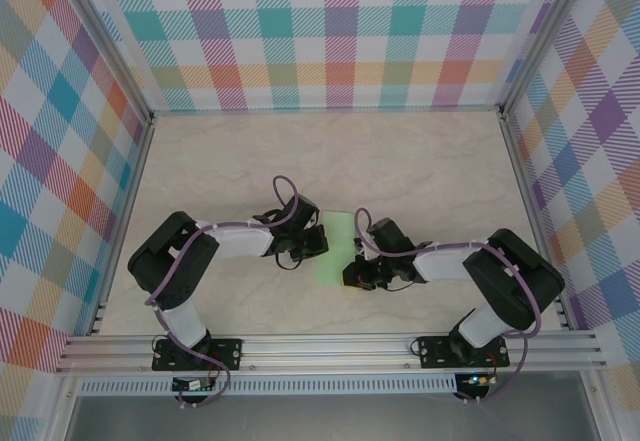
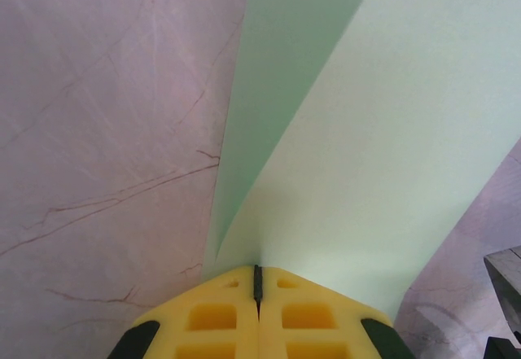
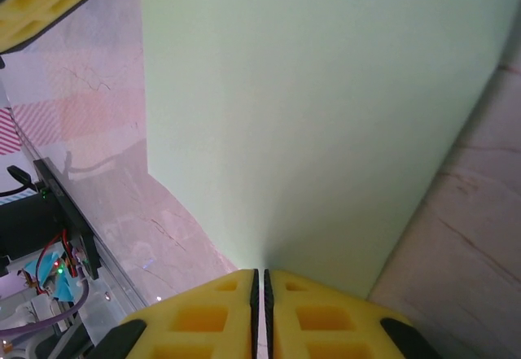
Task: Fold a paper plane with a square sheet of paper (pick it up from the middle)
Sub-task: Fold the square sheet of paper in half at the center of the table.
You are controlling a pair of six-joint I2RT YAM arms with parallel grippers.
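Yellow pads of the left gripper [image 2: 258, 282] are pressed fully together on one edge of the square sheet of paper [image 2: 366, 155]. The right gripper [image 3: 260, 282] is closed less tightly on the opposite edge, so the pale green sheet spans the gap between them above the marbled table [image 2: 106, 131], near its middle and ahead of the arm bases. From the left pinch the paper spreads in two faces, one shaded and one lit; whether that is a bow or a crease I cannot tell. It looks very light, thin and limp, likely to buckle if the grippers close in and to tear or slip out if they pull apart. Shallow bites at mid-edge seem right, with both arms moving together so that creases land only where they are meant to.
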